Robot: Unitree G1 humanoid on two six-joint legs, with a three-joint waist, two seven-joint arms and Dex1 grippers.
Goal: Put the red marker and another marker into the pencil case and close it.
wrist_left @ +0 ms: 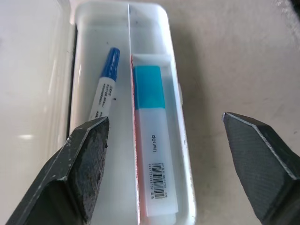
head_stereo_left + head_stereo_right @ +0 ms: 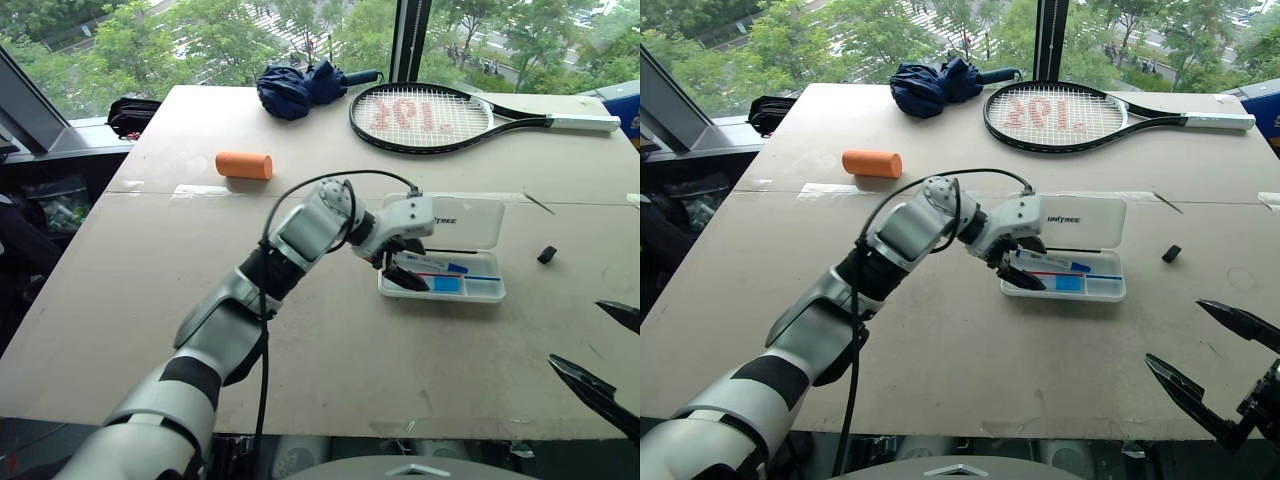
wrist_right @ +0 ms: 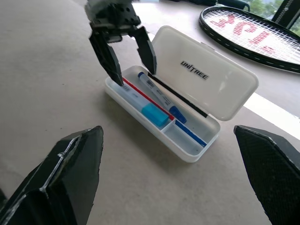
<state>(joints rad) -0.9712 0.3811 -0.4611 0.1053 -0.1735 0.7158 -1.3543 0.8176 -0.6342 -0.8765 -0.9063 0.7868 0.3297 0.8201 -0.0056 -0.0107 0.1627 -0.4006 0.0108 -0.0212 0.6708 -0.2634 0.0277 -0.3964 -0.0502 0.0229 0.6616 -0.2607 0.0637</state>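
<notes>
just under your left gripper (image 3: 125, 58) sits the pencil case (image 3: 225, 101), lid thrown back flat behind the tray. its fingers stand wide apart with nothing between them, tips hanging over the tray's near end, which suggests a marker has just been let go there. between those tips lie a thin red marker (image 3: 143, 97) along the divider, a blue-capped marker (image 1: 106, 89) on the lid side of it, and a white highlighter with a teal cap (image 1: 151, 140) on the other side. both markers look to be in, so you likely only have the lid left to fold over. further right, well apart from the case, your right gripper (image 2: 1210, 368) hangs well above the table near its edge, spread wide and empty, probably kept clear so the left has room.
</notes>
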